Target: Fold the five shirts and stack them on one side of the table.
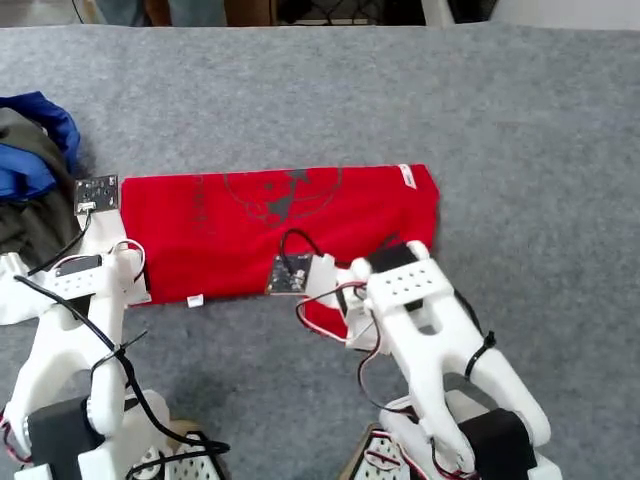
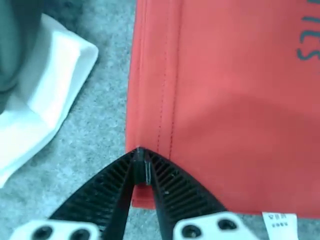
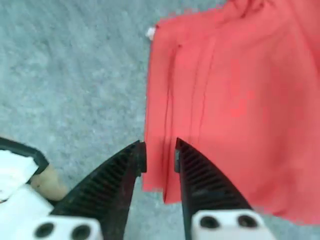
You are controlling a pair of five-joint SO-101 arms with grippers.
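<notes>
Red shirt (image 1: 300, 240) corner was pinched tight between the left fingers (image 2: 120, 187); the right fingers (image 3: 117, 175), narrowly parted, straddled its near edge. It lay spread mid-desk (image 1: 530, 140), with other clothes (image 1: 30, 170) heaped at nine o'clock.

Shirt (image 1: 280, 225) lies mid-way across the table (image 1: 500, 120). Clothes pile (image 1: 30, 170) sits left of the shirt, apart from it, at the table edge. Left claw (image 2: 141, 155) is on the shirt's near-left corner. Right claw (image 3: 160, 155) is at the shirt's near edge, right of middle.
</notes>
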